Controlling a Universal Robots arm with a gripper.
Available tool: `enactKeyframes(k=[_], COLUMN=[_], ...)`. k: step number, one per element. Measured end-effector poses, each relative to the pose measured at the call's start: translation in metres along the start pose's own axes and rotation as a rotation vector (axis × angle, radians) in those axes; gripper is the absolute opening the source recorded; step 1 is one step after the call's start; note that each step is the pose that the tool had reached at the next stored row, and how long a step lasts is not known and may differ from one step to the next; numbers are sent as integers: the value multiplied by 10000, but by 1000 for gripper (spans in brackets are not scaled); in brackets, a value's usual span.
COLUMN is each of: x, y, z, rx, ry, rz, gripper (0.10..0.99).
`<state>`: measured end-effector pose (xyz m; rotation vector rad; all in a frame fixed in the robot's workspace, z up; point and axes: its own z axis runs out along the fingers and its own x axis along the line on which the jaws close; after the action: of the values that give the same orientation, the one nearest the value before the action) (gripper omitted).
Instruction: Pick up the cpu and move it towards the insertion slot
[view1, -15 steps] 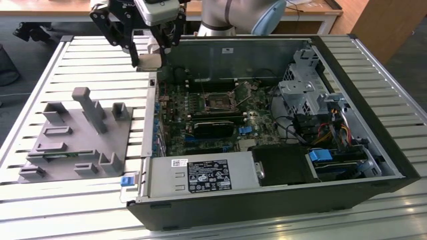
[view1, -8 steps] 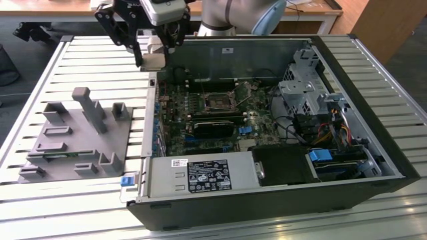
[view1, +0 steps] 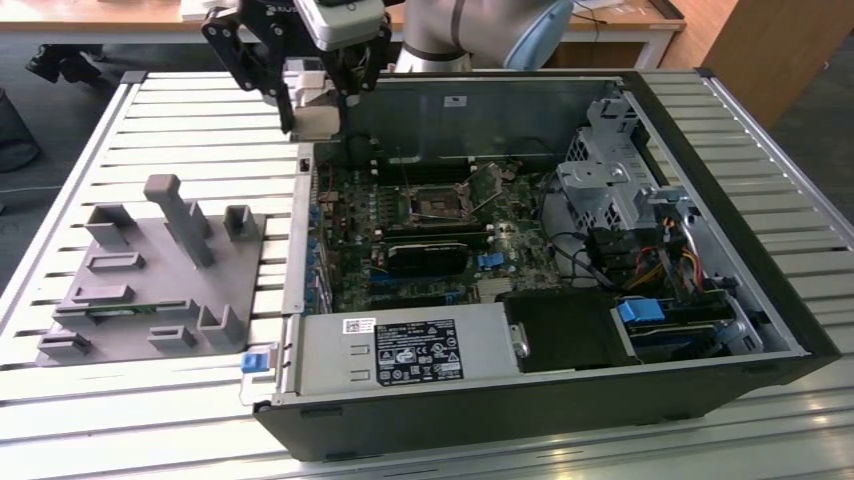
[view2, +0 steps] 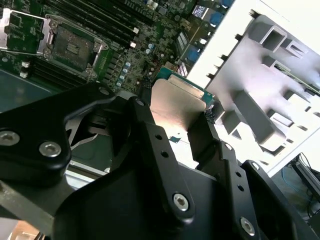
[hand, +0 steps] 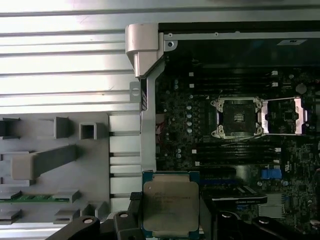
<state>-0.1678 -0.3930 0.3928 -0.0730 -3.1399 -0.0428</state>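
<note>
jaws were found closed on the cpu (hand: 171, 207), one black finger against each of two opposite edges, as both wrist views showed. gripper (view2: 177, 131) carried the chip clear of any surface, silver top facing the first wrist view, green rim visible around it. in the exterior view the gripper (view1: 318, 118) hung high over the case wall (view1: 304, 190) nearest the grey holder tray (view1: 147, 270), which lay on the slatted table (view1: 747, 130) toward the exterior view's left.

insertion slot (hand: 238, 117) was noted on the motherboard (view1: 400, 240) with its metal frame swung open and dark centre exposed; in the exterior view the slot (view1: 437, 202) sat well apart from the gripper, toward the exterior view's right and lower.

assessment: pick-up appeared complete; the transfer leg was in hand, with most of the travel outstanding. remaining movement would call for carrying the chip across the case wall and over the board while keeping it level, since the hold bore on thin edges alone. orientation marks on the chip could not be made out.
</note>
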Motion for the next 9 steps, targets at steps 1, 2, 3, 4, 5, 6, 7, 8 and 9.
enactKeyframes(k=[1, 2, 3, 4, 5, 6, 7, 8, 9], x=[-10, -20, -30, -40, -50, -60, -69, -78, -86], y=[1, 2, 4, 4, 5, 6, 7, 8, 9], z=[0, 0, 0, 0, 0, 0, 0, 0, 0], rx=[0, 1, 1, 1, 1, 1, 0, 0, 1], ry=[1, 1, 1, 1, 1, 0, 1, 0, 1], rz=[0, 0, 0, 0, 0, 0, 0, 1, 0], gripper=[537, 537, 537, 537, 537, 537, 537, 537, 537])
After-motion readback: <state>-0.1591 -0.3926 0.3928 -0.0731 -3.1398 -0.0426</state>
